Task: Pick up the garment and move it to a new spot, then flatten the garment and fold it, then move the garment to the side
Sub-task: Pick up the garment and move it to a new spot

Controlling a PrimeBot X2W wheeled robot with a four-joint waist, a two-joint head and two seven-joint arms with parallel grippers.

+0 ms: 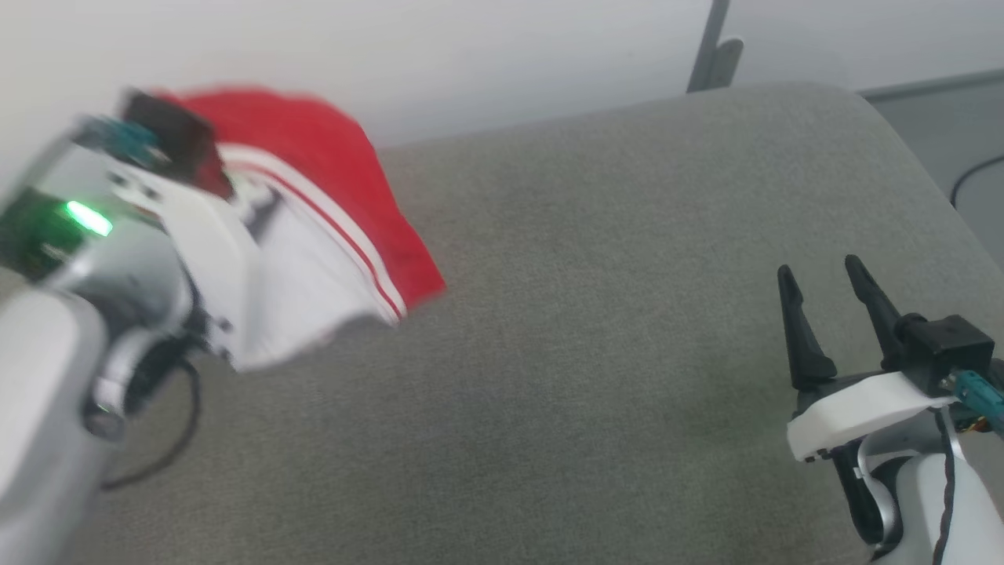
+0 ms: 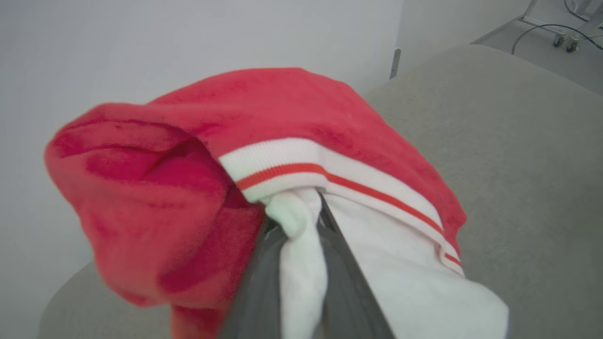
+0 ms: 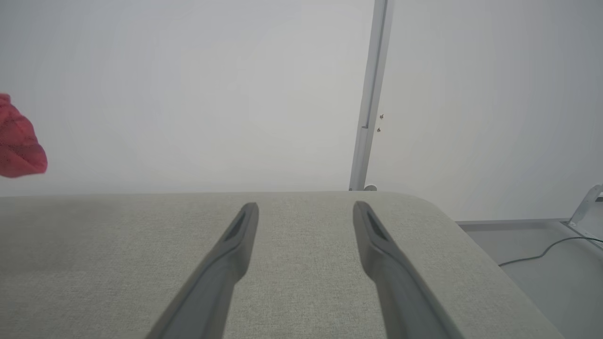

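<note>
Left jaws tight on garment (image 2: 292,108), aloft

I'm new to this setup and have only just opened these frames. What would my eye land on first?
First, the red garment with its white, red-striped sleeve, bunched up at the far left of the head view. The left gripper has its fingers pinched shut on a fold of the white fabric. Next, the right gripper at the lower right, jaws wide open and holding nothing, above the grey padded surface.
</note>
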